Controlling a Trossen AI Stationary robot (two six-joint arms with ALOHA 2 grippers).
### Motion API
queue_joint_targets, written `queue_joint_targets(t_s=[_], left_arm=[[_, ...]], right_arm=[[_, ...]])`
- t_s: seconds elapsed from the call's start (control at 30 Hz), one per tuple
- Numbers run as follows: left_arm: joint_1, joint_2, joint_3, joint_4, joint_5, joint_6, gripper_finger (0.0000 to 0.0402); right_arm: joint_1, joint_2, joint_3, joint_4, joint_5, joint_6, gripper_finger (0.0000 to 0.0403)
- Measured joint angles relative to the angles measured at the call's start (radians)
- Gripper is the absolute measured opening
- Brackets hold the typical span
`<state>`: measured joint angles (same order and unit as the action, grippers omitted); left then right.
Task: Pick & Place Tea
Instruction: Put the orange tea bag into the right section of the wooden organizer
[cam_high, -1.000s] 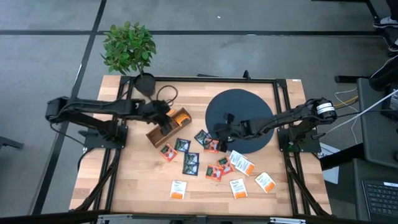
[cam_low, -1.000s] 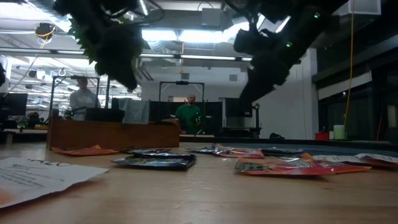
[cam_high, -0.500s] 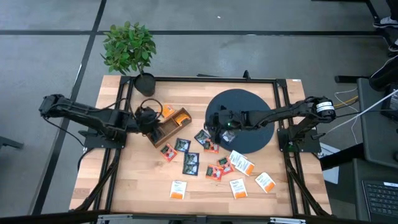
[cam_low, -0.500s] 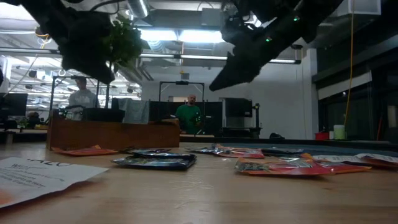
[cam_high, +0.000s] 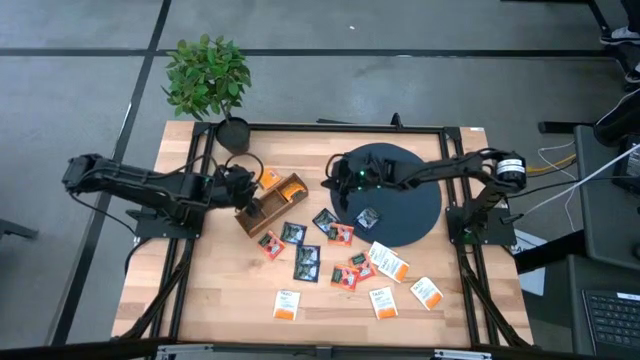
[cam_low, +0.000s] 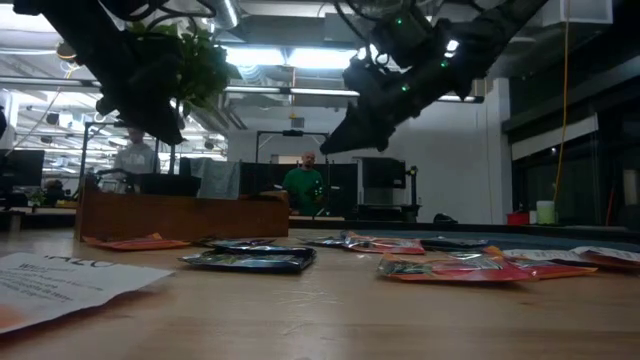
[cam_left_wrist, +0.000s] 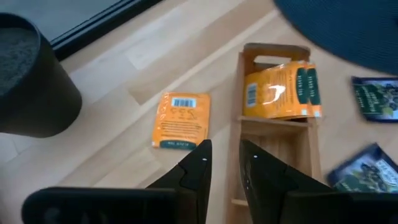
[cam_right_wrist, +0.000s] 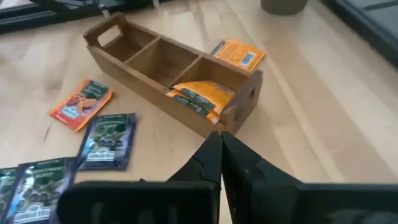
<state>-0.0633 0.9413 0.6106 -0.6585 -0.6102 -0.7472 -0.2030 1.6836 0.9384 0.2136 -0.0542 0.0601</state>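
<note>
Several tea sachets (cam_high: 306, 261), dark blue, red-orange and white with an orange band, lie flat on the wooden table in front of the box. One dark sachet (cam_high: 368, 216) lies on the dark round disc (cam_high: 405, 190). Orange sachets (cam_left_wrist: 281, 90) sit in the far-end compartment of the wooden box (cam_high: 268, 208), and another orange one (cam_left_wrist: 181, 121) lies on the table beside that end. My left gripper (cam_left_wrist: 225, 165) hovers by the box's left side, slightly open and holding nothing. My right gripper (cam_right_wrist: 221, 146) is shut and holds nothing, in the air over the disc's left edge (cam_high: 332, 182), pointing toward the box (cam_right_wrist: 168, 68).
A potted plant (cam_high: 208, 78) stands at the table's far left corner, its dark pot (cam_left_wrist: 31, 87) close to my left gripper. The disc covers the far right of the table. White sachets (cam_high: 383, 301) lie near the front edge. People show in the room behind (cam_low: 304, 187).
My left gripper has drawn back from above the box toward the table's left edge. My right gripper has swung from over the sachets at the disc's near left rim toward the far edge and the left, turning to point at the box, and stays shut.
</note>
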Motion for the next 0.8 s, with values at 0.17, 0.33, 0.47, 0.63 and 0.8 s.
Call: queue_joint_targets(t_s=[0.17, 0.33, 0.47, 0.63, 0.8], left_arm=[[0.037, -0.001, 0.000, 0.003, 0.000, 0.000, 0.0077], [0.083, -0.001, 0.000, 0.005, 0.016, -0.006, 0.0075], [0.131, -0.001, 0.000, 0.015, 0.050, -0.053, 0.0075], [0.189, -0.001, 0.000, 0.079, 0.127, -0.136, 0.0075], [0.243, -0.001, 0.000, 0.232, 0.169, -0.183, 0.0075]], right_arm=[[-0.017, 0.000, 0.049, -0.011, 0.015, -0.054, 0.0012], [-0.044, 0.000, 0.097, -0.075, 0.014, -0.106, 0.0012], [-0.081, -0.001, 0.138, -0.097, -0.022, -0.113, 0.0012], [-0.141, 0.000, 0.226, -0.213, -0.121, -0.046, 0.0012], [-0.197, 0.000, 0.374, -0.369, -0.282, 0.130, 0.0012]])
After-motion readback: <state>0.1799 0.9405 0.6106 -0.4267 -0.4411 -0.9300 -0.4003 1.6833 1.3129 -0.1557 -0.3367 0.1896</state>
